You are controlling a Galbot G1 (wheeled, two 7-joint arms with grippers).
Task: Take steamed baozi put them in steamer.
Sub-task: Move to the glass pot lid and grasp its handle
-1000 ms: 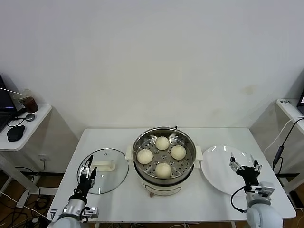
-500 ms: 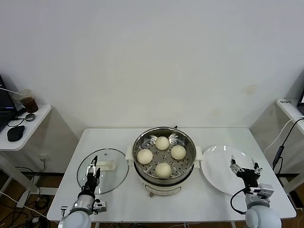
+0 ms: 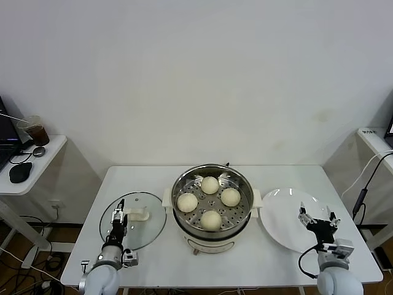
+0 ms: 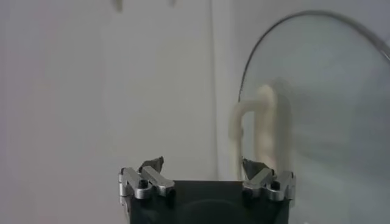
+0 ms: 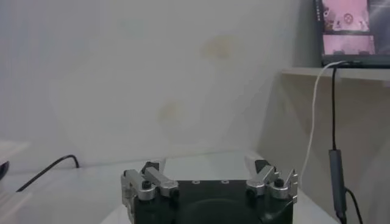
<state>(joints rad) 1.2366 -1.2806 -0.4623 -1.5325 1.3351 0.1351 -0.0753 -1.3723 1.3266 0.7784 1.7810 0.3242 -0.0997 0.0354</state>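
All four baozi (image 3: 210,202) are sitting on the perforated tray inside the steamer (image 3: 212,208), which is standing at the middle of the white tabletop (image 3: 153,258). They are lying apart from one another, one each at the far, left, right and near sides of the tray, probably so that steam can rise between them. By that layout the loading is looking finished.

The white plate (image 3: 282,215) is lying to the right of the steamer with nothing on it, which fits its being the dish the buns came from. The glass lid (image 3: 133,220) with its white handle is lying flat on the left, off the pot, leaving the steamer open from above.

The left end effector (image 3: 116,221) is hovering over the near part of the lid, fingers spread wide and holding nothing; the left wrist view is showing the lid's handle just ahead of it. The right end effector (image 3: 319,219) is hanging over the near right edge of the plate, also wide and holding nothing.

Nothing is standing between either arm and the steamer. A side table with a cup and a mouse is standing well apart on the far left, and a cable is hanging at the far right.
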